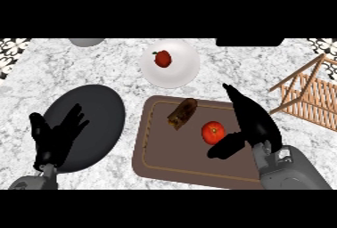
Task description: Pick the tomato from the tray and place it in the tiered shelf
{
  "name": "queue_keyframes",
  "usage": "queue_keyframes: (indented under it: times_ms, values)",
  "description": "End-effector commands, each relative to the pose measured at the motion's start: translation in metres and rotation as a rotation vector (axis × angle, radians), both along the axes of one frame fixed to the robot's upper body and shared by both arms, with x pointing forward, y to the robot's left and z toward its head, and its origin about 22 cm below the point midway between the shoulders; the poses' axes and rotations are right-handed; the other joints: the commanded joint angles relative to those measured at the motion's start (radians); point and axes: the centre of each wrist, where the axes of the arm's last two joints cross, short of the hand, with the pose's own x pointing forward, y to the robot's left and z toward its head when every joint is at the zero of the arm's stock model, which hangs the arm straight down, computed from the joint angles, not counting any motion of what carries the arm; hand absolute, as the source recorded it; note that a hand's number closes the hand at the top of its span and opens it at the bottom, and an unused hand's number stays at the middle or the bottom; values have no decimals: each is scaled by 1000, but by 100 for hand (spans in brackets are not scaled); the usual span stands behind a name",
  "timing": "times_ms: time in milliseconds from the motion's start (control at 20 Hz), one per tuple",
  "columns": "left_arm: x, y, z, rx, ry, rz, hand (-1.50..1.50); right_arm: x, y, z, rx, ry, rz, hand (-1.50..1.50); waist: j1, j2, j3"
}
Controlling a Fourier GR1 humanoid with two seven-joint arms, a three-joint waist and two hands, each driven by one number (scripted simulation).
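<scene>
Tomato [212,132]: red, round, lying on the right half of the brown tray [158,156], which we find at the middle of the marbled counter [99,67]. Beside it on the same tray, to the upper left and apart from it, we record a brown oblong item [182,113] that we cannot identify.

Right hand [253,122]: black, over the tray's right edge, fingers extended up the view and held together, thumb [226,146] reaching below the tomato; we see it just beside the tomato and not closed on it.

Left hand [56,136]: black, fingers relaxed and apart, holding nothing, shown over the lower left part of a dark oval plate [99,111].

Tiered shelf [309,95]: light wood slats, tilted, at the right edge, close beside the tray.

White plate [178,71]: above the tray, carrying a small red fruit [162,58].

Grey round object [87,41]: cut off at the upper edge.
</scene>
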Motion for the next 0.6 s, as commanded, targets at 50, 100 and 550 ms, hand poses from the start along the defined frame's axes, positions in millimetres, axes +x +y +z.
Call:
queue_keyframes:
  times_ms: [50,100,550]
  values:
    - [3,-2,-10,-3,46,-7,0,6,14,-11,-70,53,-67,-150,-2,5,-5]
    - [-17,6,-25,-8,43,9,0,-2,24,-5,-80,47,-62,-150,0,4,-5]
    - [-2,3,-13,2,43,7,0,-9,30,-49,-111,63,-92,-150,-3,5,-5]
